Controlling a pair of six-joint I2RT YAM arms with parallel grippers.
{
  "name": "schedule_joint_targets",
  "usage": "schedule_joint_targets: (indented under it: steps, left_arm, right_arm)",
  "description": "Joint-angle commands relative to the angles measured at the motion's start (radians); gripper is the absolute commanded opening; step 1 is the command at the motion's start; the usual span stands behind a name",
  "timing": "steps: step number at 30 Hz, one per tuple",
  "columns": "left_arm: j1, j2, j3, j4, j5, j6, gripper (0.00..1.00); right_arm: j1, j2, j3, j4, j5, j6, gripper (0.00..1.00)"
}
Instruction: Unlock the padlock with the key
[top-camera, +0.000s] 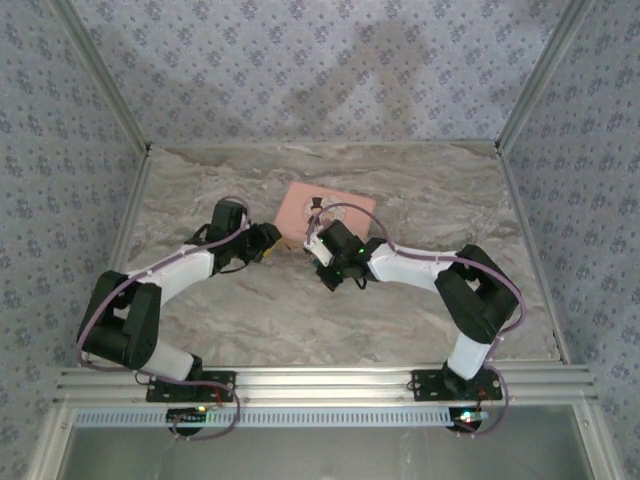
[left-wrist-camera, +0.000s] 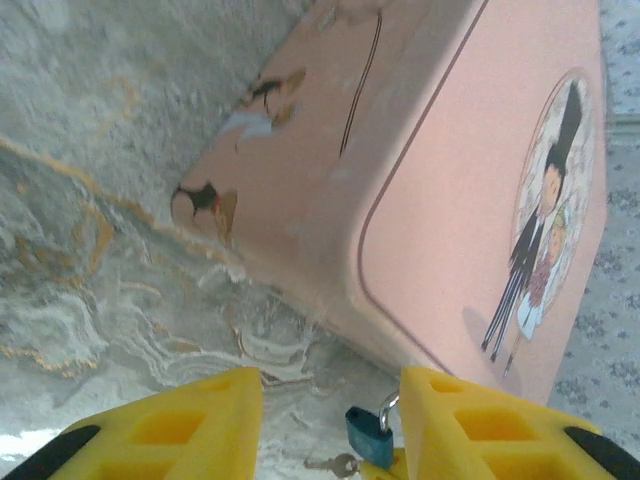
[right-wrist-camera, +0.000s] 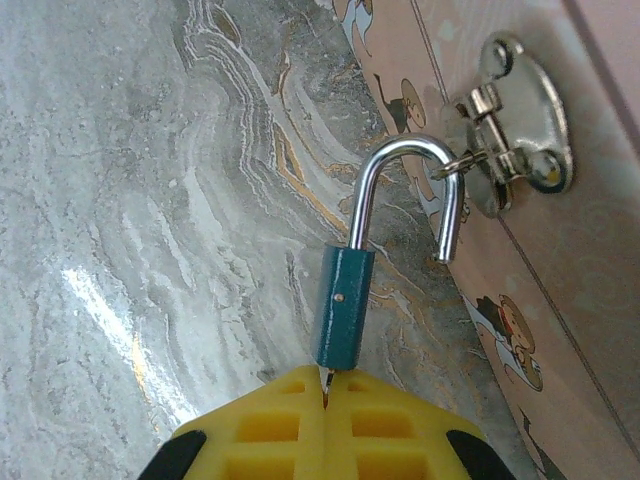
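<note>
Up close, right wrist shows padlock (right-wrist-camera: 340, 308) shackle (right-wrist-camera: 400, 160) sprung; right gripper (right-wrist-camera: 325, 385) pinched together, left gripper (left-wrist-camera: 328, 388) apart.

Padlock (right-wrist-camera: 342, 305) hooked in the hasp (right-wrist-camera: 510, 130) on the tin's (right-wrist-camera: 585, 300) side — tin resting on the table (right-wrist-camera: 150, 200).

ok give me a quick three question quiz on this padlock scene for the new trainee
1. True or false: the padlock has both shackle legs seated in its body.
2. The shackle hooks through: A) the pink tin's latch ring B) a left hand finger C) nothing.
3. Which hand has its fingers apart with nothing between them?

Key:
1. False. One leg hangs free.
2. A. It hooks through the latch on the pink tin.
3. The left hand. The right hand is shut on the key at the padlock's base.
</note>
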Motion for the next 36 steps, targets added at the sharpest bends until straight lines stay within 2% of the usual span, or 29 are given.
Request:
schedule_joint_targets:
  steps: [1, 8, 16, 26, 36]
  left_arm:
    - [0.015, -0.001, 0.05, -0.05, -0.025, 0.051, 0.4]
    - [0.036, 0.048, 0.125, -0.077, -0.04, 0.091, 0.42]
    - [0.037, 0.113, 0.214, -0.133, -0.109, 0.169, 0.45]
    - [0.034, 0.222, 0.281, -0.092, -0.032, 0.188, 0.46]
    - [0.013, 0.235, 0.256, -0.071, -0.023, 0.172, 0.45]
  right_arm:
    - [0.013, -0.022, 0.024, -0.047, 0.028, -0.038, 0.0]
    - [0.025, -0.029, 0.026, -0.061, 0.059, -0.064, 0.0]
    - [0.033, -0.041, 0.028, -0.059, 0.06, -0.072, 0.0]
    - [0.04, -0.036, 0.042, -0.063, 0.076, -0.097, 0.0]
    - [0.063, -0.011, 0.08, -0.071, 0.125, -0.173, 0.0]
